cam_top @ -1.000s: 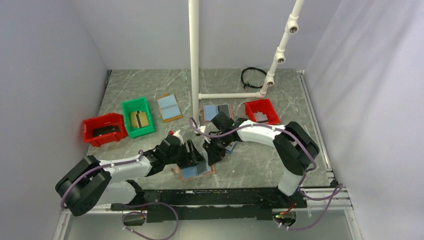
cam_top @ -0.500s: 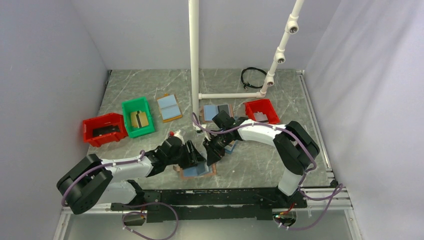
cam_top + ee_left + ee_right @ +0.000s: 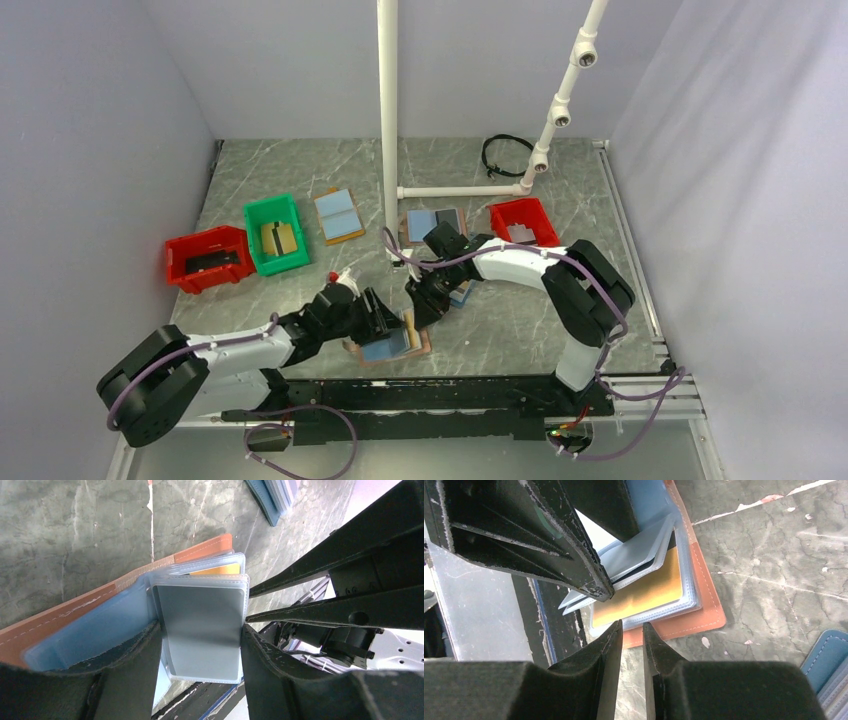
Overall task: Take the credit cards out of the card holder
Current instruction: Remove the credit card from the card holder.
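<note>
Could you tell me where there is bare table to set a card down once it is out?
Bare marble lies between the green bin and the back wall, and along the front rail right of the card holder. Crowded: the centre, where the left gripper and right gripper meet over the holder.

The card holder [image 3: 385,348] is hemmed in. The left arm [image 3: 235,350] blocks its left side, the right jaws crowd its far right corner, and a navy holder [image 3: 461,293] lies just beyond. Bare counter [image 3: 505,322] lies open to its right. A white pipe [image 3: 388,130] stands behind.
</note>
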`<act>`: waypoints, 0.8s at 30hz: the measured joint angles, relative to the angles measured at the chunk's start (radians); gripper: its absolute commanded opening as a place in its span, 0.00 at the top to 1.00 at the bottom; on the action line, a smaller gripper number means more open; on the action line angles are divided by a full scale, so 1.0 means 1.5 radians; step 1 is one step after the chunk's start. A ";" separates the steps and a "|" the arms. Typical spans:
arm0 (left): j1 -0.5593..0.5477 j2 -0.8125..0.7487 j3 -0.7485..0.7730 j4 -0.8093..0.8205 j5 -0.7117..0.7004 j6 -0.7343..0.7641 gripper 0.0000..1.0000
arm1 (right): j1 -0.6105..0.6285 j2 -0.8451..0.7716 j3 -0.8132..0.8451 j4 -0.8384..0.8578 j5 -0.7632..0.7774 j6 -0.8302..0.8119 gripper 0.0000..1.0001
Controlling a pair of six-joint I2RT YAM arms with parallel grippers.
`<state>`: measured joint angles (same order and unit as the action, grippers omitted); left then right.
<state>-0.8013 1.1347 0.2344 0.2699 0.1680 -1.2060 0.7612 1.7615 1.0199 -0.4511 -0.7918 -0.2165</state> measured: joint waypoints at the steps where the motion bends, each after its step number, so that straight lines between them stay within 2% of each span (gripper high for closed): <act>1: 0.000 -0.003 -0.006 0.007 0.000 -0.003 0.55 | 0.000 0.000 0.001 0.001 -0.001 0.000 0.75; 8: 0.000 -0.011 -0.032 0.052 0.001 -0.010 0.55 | -0.010 -0.008 0.006 0.000 -0.013 -0.007 0.70; 14: -0.001 -0.008 -0.041 0.079 0.002 -0.009 0.56 | -0.030 -0.056 0.006 0.002 -0.057 -0.015 0.68; 24: -0.001 0.066 -0.041 0.186 0.009 -0.007 0.56 | -0.018 -0.033 0.007 0.002 -0.082 -0.017 0.67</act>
<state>-0.8028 1.2331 0.1726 0.5488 0.1814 -1.2160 0.7345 1.7119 1.0298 -0.4477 -0.9146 -0.2424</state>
